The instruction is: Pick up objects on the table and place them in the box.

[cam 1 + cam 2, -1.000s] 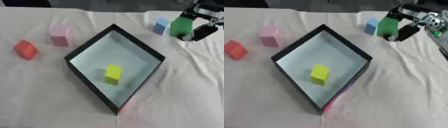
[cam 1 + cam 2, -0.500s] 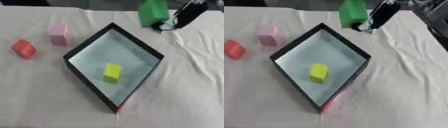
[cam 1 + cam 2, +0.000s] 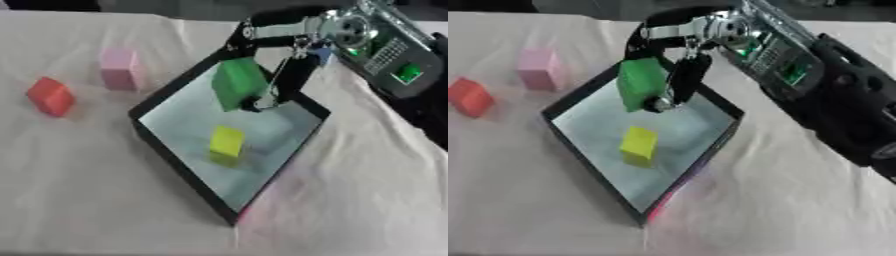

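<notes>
1. White cloth-covered table (image 3: 79,200): soft, wrinkled, filling nearly all of both views; only a dark strip of background shows along the far edge, and we can read nothing of the room from it.
2. Shallow black-rimmed box with a pale floor (image 3: 179,172): set cornerwise at the middle of the cloth; a pink strip shows at its near corner, which we cannot identify.
3. Small yellow block (image 3: 227,141): already lying on the box floor, near its middle.
4. Green rectangular block (image 3: 237,83): the item in hand; held above the far part of the box, tilted, not touching the floor; we judge it light, stiff and smooth-faced, best taken across two opposite flat sides.
5. Right hand (image 3: 677,80): reaching in from the upper right, its dark fingers curled about the green block; release appears not yet made.
6. Pink upright block (image 3: 118,68): on the cloth, left of the box, apart from it.
7. Red block (image 3: 51,96): further left, tilted; both await collection; we judge them equally light and rigid.
8. Left hand: not visible.
</notes>
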`<state>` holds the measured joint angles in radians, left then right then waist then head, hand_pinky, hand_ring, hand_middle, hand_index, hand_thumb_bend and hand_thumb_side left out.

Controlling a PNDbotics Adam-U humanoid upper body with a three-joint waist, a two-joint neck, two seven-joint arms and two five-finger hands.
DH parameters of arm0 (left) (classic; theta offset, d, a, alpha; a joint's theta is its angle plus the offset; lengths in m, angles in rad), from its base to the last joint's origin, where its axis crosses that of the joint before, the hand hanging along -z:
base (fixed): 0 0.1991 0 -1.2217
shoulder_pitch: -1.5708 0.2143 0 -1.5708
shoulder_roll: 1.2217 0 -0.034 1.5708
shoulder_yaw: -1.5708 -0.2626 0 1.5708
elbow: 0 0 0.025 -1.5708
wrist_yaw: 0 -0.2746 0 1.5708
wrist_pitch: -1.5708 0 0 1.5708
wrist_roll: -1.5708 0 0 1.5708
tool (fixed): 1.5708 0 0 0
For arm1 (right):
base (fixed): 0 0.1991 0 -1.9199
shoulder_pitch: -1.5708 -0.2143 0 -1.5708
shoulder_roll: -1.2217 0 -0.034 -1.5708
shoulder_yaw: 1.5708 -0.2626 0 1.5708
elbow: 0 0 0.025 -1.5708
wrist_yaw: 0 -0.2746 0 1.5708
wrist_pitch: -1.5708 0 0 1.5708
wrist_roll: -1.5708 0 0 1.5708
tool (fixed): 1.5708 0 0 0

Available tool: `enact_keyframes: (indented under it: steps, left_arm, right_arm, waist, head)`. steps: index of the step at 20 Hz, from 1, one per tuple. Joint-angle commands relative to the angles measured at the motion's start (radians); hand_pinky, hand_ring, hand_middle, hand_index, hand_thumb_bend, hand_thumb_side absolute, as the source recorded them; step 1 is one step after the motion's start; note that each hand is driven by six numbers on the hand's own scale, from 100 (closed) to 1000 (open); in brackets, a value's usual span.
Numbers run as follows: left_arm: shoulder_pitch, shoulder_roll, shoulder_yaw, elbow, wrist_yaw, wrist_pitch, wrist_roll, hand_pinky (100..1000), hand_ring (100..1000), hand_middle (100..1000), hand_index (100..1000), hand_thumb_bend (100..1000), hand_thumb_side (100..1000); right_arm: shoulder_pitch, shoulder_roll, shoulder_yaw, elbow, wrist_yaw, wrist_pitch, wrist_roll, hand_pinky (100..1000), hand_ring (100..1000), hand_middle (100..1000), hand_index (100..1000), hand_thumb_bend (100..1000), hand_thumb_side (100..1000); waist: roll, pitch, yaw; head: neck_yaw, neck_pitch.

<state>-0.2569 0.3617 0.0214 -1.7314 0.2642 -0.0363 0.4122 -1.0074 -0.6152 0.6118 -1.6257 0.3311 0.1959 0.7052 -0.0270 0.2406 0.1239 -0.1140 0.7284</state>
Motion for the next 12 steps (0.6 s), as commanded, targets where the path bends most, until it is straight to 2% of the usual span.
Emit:
enact_keyframes:
  steps: [1, 7, 9, 12]
  left_arm:
    - [-0.013, 0.012, 0.004, -0.020, 0.005, -0.001, -0.004, 802, 783, 784, 818, 276, 678]
    - [-0.017, 0.008, 0.002, -0.021, 0.006, -0.001, -0.006, 802, 785, 785, 819, 276, 678]
    - [-0.018, 0.008, 0.002, -0.020, 0.006, -0.001, -0.007, 802, 786, 785, 819, 276, 679]
    - [-0.017, 0.008, 0.000, -0.020, 0.006, 0.000, -0.009, 802, 786, 785, 818, 276, 679]
  right_arm:
    - [-0.004, 0.022, -0.002, 0.064, 0.062, -0.043, -0.018, 784, 674, 573, 675, 308, 100]
    - [0.027, 0.066, 0.010, 0.169, 0.129, -0.112, -0.028, 793, 711, 617, 717, 351, 134]
    - [0.030, 0.070, 0.009, 0.182, 0.141, -0.124, -0.031, 813, 766, 716, 799, 420, 193]
    - [0.029, 0.069, 0.002, 0.186, 0.156, -0.131, -0.048, 842, 820, 797, 869, 482, 293]
  waist:
    - [-0.002, -0.022, 0.002]
    - [-0.001, -0.018, 0.007]
    - [-0.002, -0.018, 0.007]
    - [-0.002, -0.019, 0.007]
  head:
    - [-0.004, 0.000]
    - [-0.008, -0.006]
    - [-0.008, -0.005]
    - [-0.007, -0.007]
